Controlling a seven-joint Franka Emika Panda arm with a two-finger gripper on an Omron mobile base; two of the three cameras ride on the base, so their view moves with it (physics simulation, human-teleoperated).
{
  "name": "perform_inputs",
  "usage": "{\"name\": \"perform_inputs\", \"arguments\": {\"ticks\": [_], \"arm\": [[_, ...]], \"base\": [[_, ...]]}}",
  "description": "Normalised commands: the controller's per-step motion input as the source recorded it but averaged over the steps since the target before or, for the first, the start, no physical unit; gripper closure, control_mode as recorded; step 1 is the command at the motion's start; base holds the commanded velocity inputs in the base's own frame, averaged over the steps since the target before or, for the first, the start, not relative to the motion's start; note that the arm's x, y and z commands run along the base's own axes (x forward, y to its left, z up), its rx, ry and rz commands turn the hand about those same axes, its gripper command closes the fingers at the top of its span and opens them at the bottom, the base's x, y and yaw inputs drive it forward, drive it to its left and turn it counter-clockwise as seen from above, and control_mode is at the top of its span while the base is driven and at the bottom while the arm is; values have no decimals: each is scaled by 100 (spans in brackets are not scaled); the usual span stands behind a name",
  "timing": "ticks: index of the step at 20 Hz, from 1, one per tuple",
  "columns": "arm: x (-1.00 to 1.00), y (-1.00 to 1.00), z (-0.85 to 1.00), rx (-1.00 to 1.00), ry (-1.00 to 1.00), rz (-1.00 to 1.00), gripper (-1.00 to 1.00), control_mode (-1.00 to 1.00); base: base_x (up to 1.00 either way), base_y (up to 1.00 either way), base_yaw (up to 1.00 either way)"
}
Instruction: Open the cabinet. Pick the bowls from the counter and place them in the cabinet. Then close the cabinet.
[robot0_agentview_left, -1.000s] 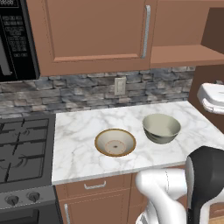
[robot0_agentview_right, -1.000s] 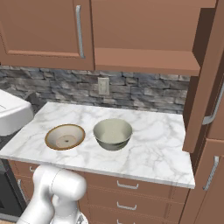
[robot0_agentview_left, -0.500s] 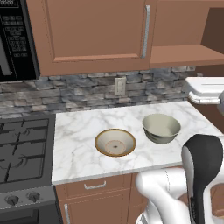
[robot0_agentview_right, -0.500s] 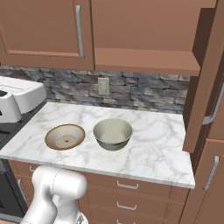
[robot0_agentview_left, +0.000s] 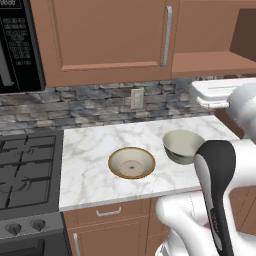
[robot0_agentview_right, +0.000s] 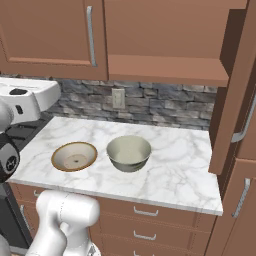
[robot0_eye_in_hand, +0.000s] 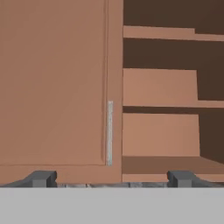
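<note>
Apparently the opening step is only half done: the cabinet (robot0_agentview_right: 165, 55) has its right door (robot0_agentview_right: 235, 100) swung out, its wooden shelf (robot0_eye_in_hand: 159, 89) bare, while the left door (robot0_agentview_left: 107, 37) is closed. Both bowls sit on the table (robot0_agentview_right: 185, 170), the cream bowl (robot0_agentview_left: 132, 162) just beside the grey-green bowl (robot0_agentview_left: 182, 146). The hand (robot0_eye_in_hand: 111, 178) faces the cabinet with fingers wide apart, holding nothing. Next it likely must reach toward the left door's handle and grip it.

You see the marble counter (robot0_agentview_left: 90, 165) beside the stove, carrying the cream bowl (robot0_agentview_left: 132, 162) and, just right, the grey-green bowl (robot0_agentview_left: 183, 146).
</note>
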Motion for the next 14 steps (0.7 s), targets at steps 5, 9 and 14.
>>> {"name": "perform_inputs", "arguments": {"ticks": [5, 9, 14], "arm": [[41, 9, -3, 1, -7, 4, -100, -100], [45, -11, -1, 0, -18, 0, -100, -100], [46, -15, 0, 0, -16, 0, -100, -100]], "base": [[0, 0, 0], [0, 0, 0], [0, 0, 0]]}}
